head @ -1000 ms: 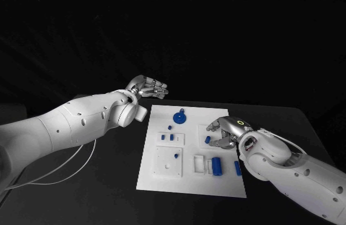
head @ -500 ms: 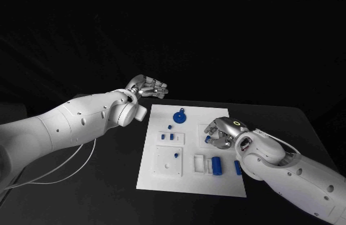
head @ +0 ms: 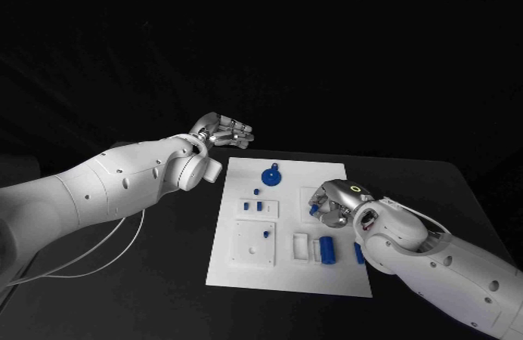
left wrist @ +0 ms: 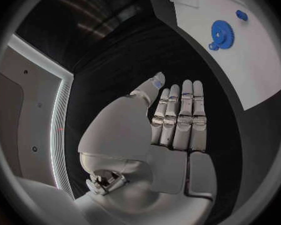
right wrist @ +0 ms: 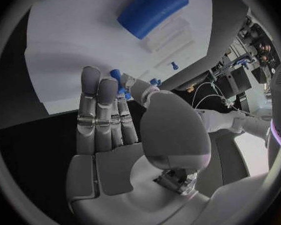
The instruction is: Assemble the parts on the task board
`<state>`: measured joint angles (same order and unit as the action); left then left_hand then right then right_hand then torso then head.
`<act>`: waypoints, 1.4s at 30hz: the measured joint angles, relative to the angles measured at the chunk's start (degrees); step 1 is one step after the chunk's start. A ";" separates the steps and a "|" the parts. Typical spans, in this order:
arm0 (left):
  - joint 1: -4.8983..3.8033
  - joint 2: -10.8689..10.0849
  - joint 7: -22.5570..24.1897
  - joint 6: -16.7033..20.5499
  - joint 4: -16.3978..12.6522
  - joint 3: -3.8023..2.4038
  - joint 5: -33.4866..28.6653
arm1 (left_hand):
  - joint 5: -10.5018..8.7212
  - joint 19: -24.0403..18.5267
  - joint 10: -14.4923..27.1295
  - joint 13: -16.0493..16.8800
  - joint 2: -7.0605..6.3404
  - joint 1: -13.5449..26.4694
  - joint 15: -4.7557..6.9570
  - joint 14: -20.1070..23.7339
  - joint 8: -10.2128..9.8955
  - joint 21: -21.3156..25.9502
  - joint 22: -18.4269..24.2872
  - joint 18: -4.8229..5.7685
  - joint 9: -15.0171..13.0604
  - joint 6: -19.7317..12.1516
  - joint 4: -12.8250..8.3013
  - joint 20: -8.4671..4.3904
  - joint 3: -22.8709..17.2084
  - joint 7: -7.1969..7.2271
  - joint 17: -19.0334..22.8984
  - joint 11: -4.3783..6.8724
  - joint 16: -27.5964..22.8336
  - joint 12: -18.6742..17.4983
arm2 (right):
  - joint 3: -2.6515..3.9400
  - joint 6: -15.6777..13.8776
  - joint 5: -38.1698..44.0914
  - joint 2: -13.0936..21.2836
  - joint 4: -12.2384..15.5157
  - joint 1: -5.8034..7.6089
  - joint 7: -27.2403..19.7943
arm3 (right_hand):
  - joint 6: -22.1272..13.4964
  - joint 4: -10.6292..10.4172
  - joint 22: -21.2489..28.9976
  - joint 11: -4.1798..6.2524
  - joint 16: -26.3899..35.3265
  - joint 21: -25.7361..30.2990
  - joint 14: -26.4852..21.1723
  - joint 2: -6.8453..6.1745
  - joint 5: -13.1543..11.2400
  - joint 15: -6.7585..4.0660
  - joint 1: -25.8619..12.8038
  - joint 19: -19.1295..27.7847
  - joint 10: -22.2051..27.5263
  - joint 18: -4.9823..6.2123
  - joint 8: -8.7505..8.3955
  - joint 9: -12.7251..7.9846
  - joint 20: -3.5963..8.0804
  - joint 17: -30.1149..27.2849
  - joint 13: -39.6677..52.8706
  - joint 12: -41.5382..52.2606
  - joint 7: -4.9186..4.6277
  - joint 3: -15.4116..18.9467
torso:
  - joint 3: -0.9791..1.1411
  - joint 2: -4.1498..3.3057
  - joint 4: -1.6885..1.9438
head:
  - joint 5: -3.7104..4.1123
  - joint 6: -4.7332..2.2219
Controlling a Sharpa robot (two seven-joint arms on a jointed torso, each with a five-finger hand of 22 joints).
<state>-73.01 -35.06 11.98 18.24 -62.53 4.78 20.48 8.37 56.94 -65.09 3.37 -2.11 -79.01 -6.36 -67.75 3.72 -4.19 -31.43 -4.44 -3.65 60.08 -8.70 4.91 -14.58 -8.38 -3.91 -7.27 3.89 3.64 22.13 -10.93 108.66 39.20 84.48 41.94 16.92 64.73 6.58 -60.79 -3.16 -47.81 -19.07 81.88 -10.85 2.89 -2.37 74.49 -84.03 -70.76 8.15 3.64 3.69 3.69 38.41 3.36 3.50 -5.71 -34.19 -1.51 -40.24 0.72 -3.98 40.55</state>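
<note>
The white task board (head: 246, 273) lies mid-table. On it are a blue gear (head: 271, 177), small blue pegs (head: 253, 205), a blue cylinder (head: 328, 249) and a blue bar (head: 359, 253). My right hand (head: 333, 202) hovers low over the board's right middle. Its thumb and fingertips close round a small blue part (head: 314, 211), which the right wrist view shows as the small blue part (right wrist: 120, 84) at the fingertips, with the cylinder (right wrist: 153, 9) beyond. My left hand (head: 224, 131) hangs off the board's far left corner, fingers straight and empty. The left hand (left wrist: 175, 120) sees the gear (left wrist: 222, 32).
A white cable (head: 120, 249) loops on the black table under my left arm. White sockets (head: 257, 243) stand on the board's near half. Bare tabletop surrounds the board on both sides.
My right hand has shifted slightly left over the small blue part and its forearm has swung inward. The left hand has stayed still.
</note>
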 measured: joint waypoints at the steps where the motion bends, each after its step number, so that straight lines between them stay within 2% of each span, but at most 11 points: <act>1: 0.00 0.00 -0.02 0.00 0.00 0.00 0.00 | 0.00 0.00 0.00 0.00 0.00 0.00 0.00 0.00 0.00 0.00 0.01 0.00 0.00 0.00 0.00 0.00 0.00 0.00 0.00 0.00 0.00 0.00 | -0.19 0.00 0.05 -0.15 -0.11 0.01 0.00 | 0.03 0.07 0.00 0.00 0.00 0.00 0.00 0.00 0.00 0.00 0.00 0.00 0.00 -0.15 0.00 0.00 0.00 0.02 0.00 0.00 0.01 -0.07 | 0.02 0.00 0.00 | 0.00 0.03; 7: 0.00 0.00 -0.09 0.00 0.02 0.00 0.01 | 0.00 0.00 0.00 0.00 0.00 0.00 0.00 0.00 0.00 0.00 0.13 0.00 0.00 0.00 0.00 0.00 0.00 0.00 0.00 0.00 0.00 0.00 | -0.78 -0.27 0.44 -0.64 -0.62 0.20 0.15 | 1.59 -0.01 0.00 0.11 0.01 0.00 0.00 0.45 0.00 0.00 -0.45 0.00 -0.76 -0.23 -0.05 0.06 0.00 0.17 0.00 -0.01 0.09 -0.62 | 0.08 -0.02 -0.01 | -0.15 0.19; 8: 0.00 0.00 -0.10 0.00 0.02 0.00 0.01 | 0.00 0.00 0.00 0.00 0.00 0.00 0.00 0.00 0.00 0.00 0.13 0.00 0.00 0.00 0.00 0.00 0.00 0.00 0.00 0.00 0.00 0.00 | -0.86 -0.47 0.51 -0.70 -0.67 0.22 0.23 | 2.06 -0.01 0.00 0.22 0.01 -0.01 0.00 0.61 0.00 0.00 -0.40 0.00 -1.27 -0.24 -0.02 0.13 0.00 0.20 0.03 -0.02 0.06 -0.62 | 0.08 -0.03 0.00 | -0.18 0.21; 9: 0.00 -0.01 -0.11 0.00 0.03 0.00 0.01 | 0.00 0.00 0.00 0.00 0.00 0.00 0.00 0.00 0.00 0.00 0.12 0.00 0.00 0.00 0.00 0.00 0.00 0.00 0.01 0.00 0.00 0.00 | -0.92 -0.64 0.58 -0.74 -0.69 0.22 0.28 | 2.88 -0.21 -0.07 0.55 0.02 -0.27 0.21 1.54 0.00 -0.21 -0.37 -0.01 -2.09 -0.26 0.19 0.22 0.01 0.20 0.05 -0.02 0.22 -0.82 | 0.08 -0.03 0.00 | -0.18 0.24; 12: 0.00 -0.02 -0.14 0.00 0.04 0.00 0.01 | 0.00 0.00 0.00 0.00 0.00 0.00 0.00 0.00 0.00 0.00 0.12 0.00 0.00 0.00 0.00 0.00 0.00 0.00 0.01 0.00 0.00 0.00 | -1.08 -1.37 0.83 -0.82 -0.70 0.15 0.54 | 4.68 0.06 -0.31 1.22 0.05 -0.42 0.28 2.01 -0.01 -0.68 -0.46 0.04 -4.15 -0.73 0.17 0.27 0.47 0.29 0.04 -0.06 0.58 -1.33 | 0.07 -0.04 0.00 | -0.19 0.34; 14: 0.00 -0.02 -0.16 0.00 0.04 0.00 0.01 | 0.00 0.00 0.00 0.00 0.00 0.00 0.00 0.00 0.00 0.00 0.12 0.00 0.00 0.00 0.00 0.00 0.00 0.00 0.01 0.00 0.00 0.00 | -1.16 -1.87 0.93 -0.85 -0.70 0.09 0.73 | 5.43 0.24 -0.40 1.23 0.05 -0.72 0.42 2.24 -0.01 -0.81 -0.68 0.08 -4.75 -1.14 0.11 0.27 0.93 0.37 0.05 -0.07 0.72 -1.51 | 0.06 -0.04 -0.01 | -0.19 0.41; 20: 0.00 -0.02 -0.21 0.00 0.04 0.00 0.02 | 0.00 0.00 0.00 0.00 0.00 0.00 0.00 0.00 0.00 0.00 0.12 0.00 0.00 0.00 -0.01 0.00 0.00 0.00 0.01 0.00 0.00 0.00 | -1.31 -3.32 1.15 -0.90 -0.59 -0.07 1.40 | 6.83 0.64 -0.57 1.37 0.39 -0.74 0.52 2.68 -0.07 -1.12 -0.99 -0.10 -5.87 -1.61 -0.21 0.41 1.13 0.46 0.19 -0.10 1.11 -1.88 | 0.02 -0.03 -0.02 | -0.24 0.48; 28: 0.00 -0.02 -0.35 -0.04 0.08 0.00 0.02 | 0.00 0.00 0.00 0.00 0.00 0.00 0.00 0.00 0.00 0.00 0.34 0.00 0.00 0.00 0.46 0.00 -0.02 0.00 -0.04 0.00 0.00 0.00 | -1.36 -5.11 1.12 -0.56 0.31 -0.20 2.31 | 7.37 1.61 -0.91 1.54 0.66 -1.10 0.69 3.19 -0.45 -1.51 -1.51 -0.01 -6.68 -2.39 -0.11 0.66 1.48 0.88 0.20 -0.24 1.05 -3.41 | 0.01 0.01 -0.02 | -0.25 0.46; 31: 0.00 -0.02 -0.45 -0.06 0.16 0.00 0.02 | 0.00 0.00 0.00 0.00 0.00 0.00 0.00 0.00 0.00 0.00 0.34 0.00 0.00 0.00 0.46 0.00 -0.02 0.00 -0.04 0.00 0.00 0.00 | -0.98 -5.69 0.74 -0.21 1.15 -0.26 2.49 | 7.43 1.77 -0.99 1.62 0.66 -1.34 0.70 3.27 -0.47 -1.51 -1.59 -0.09 -6.78 -2.48 -0.11 0.79 1.56 0.98 0.34 -0.33 1.11 -3.58 | 0.01 0.01 -0.03 | -0.29 0.42; 38: 0.00 -0.02 -0.65 -0.09 0.24 0.00 0.02 | 0.00 0.00 0.00 0.00 0.00 0.00 0.00 0.00 0.00 0.00 0.34 0.00 0.00 0.00 0.46 0.00 -0.02 0.00 -0.03 0.00 0.00 0.00 | 0.78 -6.81 -1.55 0.70 4.52 -0.13 2.47 | 7.45 2.00 -1.09 1.63 0.91 -1.34 0.70 3.32 -0.50 -1.51 -1.65 -0.09 -6.78 -2.51 -0.11 0.82 1.56 1.20 0.34 -0.06 1.13 -3.82 | 0.01 0.03 -0.04 | -0.47 0.40; 42: 0.00 0.00 -0.73 -0.10 0.26 0.00 0.03 | 0.00 0.00 0.00 0.00 0.00 0.00 0.00 0.00 0.00 0.00 0.33 0.00 0.00 0.00 0.46 0.00 -0.02 0.00 -0.03 0.00 0.00 0.00 | 1.13 -7.02 -3.37 0.90 6.50 -0.13 2.19 | 7.46 2.45 -1.20 1.63 0.91 -1.34 0.70 3.49 -0.51 -1.51 -1.82 0.10 -6.77 -2.86 -0.11 0.82 1.74 1.38 0.34 -0.03 1.15 -3.69 | -0.01 0.04 -0.07 | -0.65 0.46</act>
<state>-73.01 -35.06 11.25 18.13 -62.27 4.78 20.50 8.37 56.94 -65.09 3.37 -2.11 -79.01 -6.36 -67.75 3.72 -4.19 -31.10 -4.44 -3.65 60.08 -8.24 4.91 -14.60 -8.38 -3.94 -7.27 3.89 3.64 23.26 -17.96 105.29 40.11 90.98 41.81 19.11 72.19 9.03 -61.99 -1.53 -46.90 -20.41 82.58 -7.36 2.38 -3.88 72.66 -83.94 -77.53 5.29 3.54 4.51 5.43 39.79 3.70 3.47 -4.57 -37.88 -1.52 -40.19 0.65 -4.63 41.00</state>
